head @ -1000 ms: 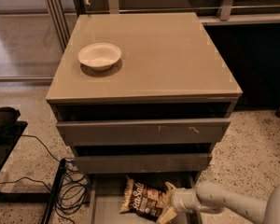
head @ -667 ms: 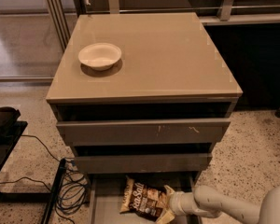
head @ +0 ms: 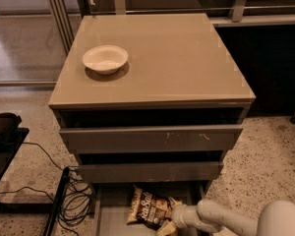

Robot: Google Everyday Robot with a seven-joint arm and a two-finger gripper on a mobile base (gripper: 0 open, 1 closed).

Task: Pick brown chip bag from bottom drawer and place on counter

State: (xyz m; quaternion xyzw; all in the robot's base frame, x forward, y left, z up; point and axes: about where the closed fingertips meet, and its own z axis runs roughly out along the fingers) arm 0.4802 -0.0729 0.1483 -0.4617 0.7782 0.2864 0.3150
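We see the bottom drawer [head: 112,208] pulled out, with the brown chip bag [head: 148,206] lying on its floor and bare floor to the bag's left. The worktop [head: 182,63] carries a white bowl [head: 105,59] on its left side, open to the right. Our gripper [head: 168,226] sits at the bag's near right edge; it is not gripping the bag yet. It has edged slightly nearer since earlier, and the bag has not moved.

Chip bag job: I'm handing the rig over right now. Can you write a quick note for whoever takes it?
The gripper is low in the open bottom drawer, at the lower right end of the chip bag. Not grasped yet.
The chip bag lies on the drawer floor, not lifted.
The counter has a white bowl on its left side.
Done: drawer open, arm reached to the bag.
Left: secure the bag, lift it out, set it on the counter.
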